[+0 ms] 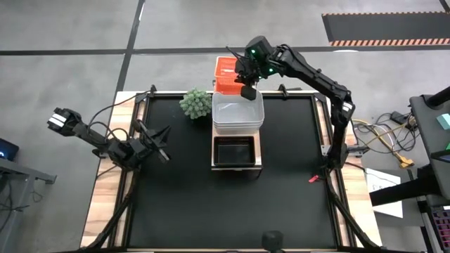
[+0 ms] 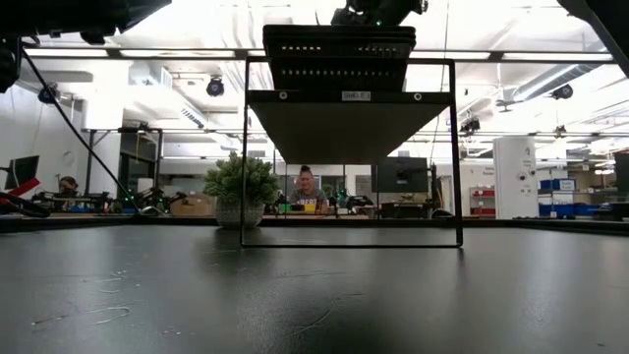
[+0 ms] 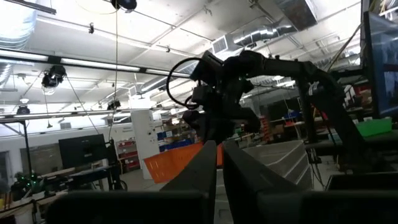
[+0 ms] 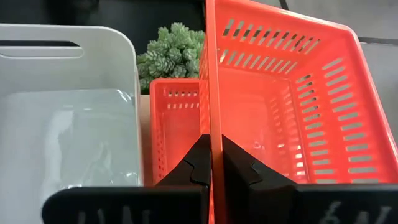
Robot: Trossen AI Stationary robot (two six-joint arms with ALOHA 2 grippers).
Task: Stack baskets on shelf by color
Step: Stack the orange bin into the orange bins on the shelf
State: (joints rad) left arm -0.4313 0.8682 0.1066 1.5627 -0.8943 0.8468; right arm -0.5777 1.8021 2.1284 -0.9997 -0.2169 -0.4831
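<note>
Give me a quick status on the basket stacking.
Right pincer shut on red-orange basket wall, over far shelf end. Left pincer shut, idle at left. Plant beside white baskets.

We see two thin black arms made of jointed tubes. The right arm (image 1: 309,70) has small green lights near its wrist. Black cables loop off the left arm (image 1: 105,144)

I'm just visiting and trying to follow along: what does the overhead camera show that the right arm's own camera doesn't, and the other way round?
Only the high view shows the whole shelf, its black basket, and the left gripper waiting shut at the table's left. Only the right wrist view shows the right gripper shut on the wall of a tilted red-orange basket, with a second red-orange basket beneath it. Both show the white baskets, the red-orange colour and the green plant.
</note>
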